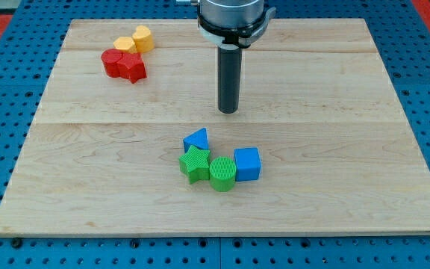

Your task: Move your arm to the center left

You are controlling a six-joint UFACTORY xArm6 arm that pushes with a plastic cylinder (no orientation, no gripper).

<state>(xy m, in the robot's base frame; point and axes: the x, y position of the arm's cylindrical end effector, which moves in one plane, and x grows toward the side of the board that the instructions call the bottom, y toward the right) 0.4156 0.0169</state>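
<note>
My tip (228,111) rests on the wooden board (334,149) near its middle, a little above the lower cluster of blocks. That cluster holds a blue triangle (197,139), a green star (195,164), a green cylinder (222,174) and a blue cube (247,164), all touching or nearly so. At the view's upper left sit a yellow hexagon (142,37), a second yellow block (125,45), a red cylinder (113,62) and a red star (133,67). The tip touches no block.
The board lies on a blue perforated table (6,97). The arm's grey wrist (231,16) hangs over the board's top edge at centre.
</note>
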